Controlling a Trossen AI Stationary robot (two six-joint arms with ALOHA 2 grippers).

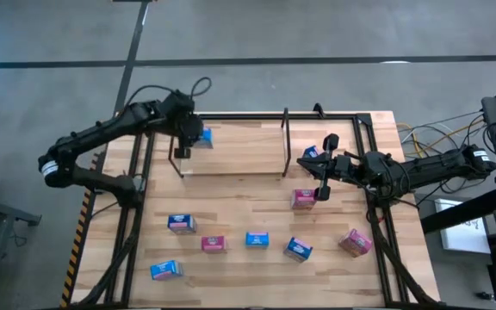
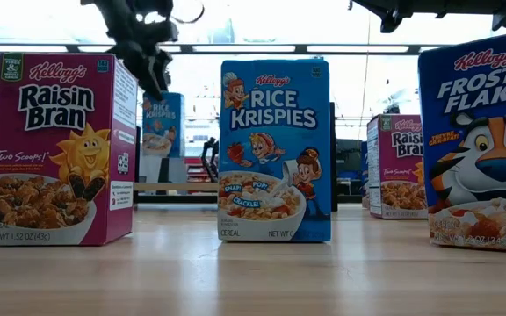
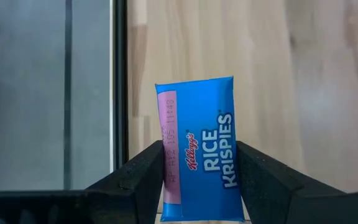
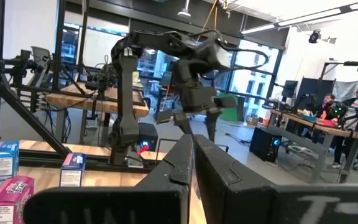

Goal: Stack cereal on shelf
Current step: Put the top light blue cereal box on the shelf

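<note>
My left gripper (image 1: pixel 188 142) hangs over the left end of the shelf (image 1: pixel 284 138), a black rod rack at the table's far side, shut on a blue Rice Krispies cereal box (image 1: pixel 203 136). The left wrist view shows this box (image 3: pixel 197 143) between the fingers, beside a black shelf rod (image 3: pixel 121 81). In the low view it (image 2: pixel 163 132) hangs upright below the gripper (image 2: pixel 152 75). My right gripper (image 4: pixel 192 163) is shut and held up off the table at the shelf's right end (image 1: pixel 313 166), touching nothing. Several other blue and pink cereal boxes stand on their bases on the near half of the table. My left gripper pinches the blue box between its two fingers (image 3: pixel 143 180), one on each broad face, just below the narrow printed panel (image 3: pixel 211 155) that faces the wrist camera. The fingers slant down from above. The box hangs upright below them over the wood; whether its base touches, I cannot tell.
A blue box (image 1: pixel 311 152) and a pink box (image 1: pixel 304 198) sit close to my right gripper. Near the front stand a pink Raisin Bran box (image 2: pixel 60 149), a Rice Krispies box (image 2: pixel 275 149) and a Frosted Flakes box (image 2: pixel 481 140). Slanted black arm frames (image 1: pixel 127 224) flank the table.
</note>
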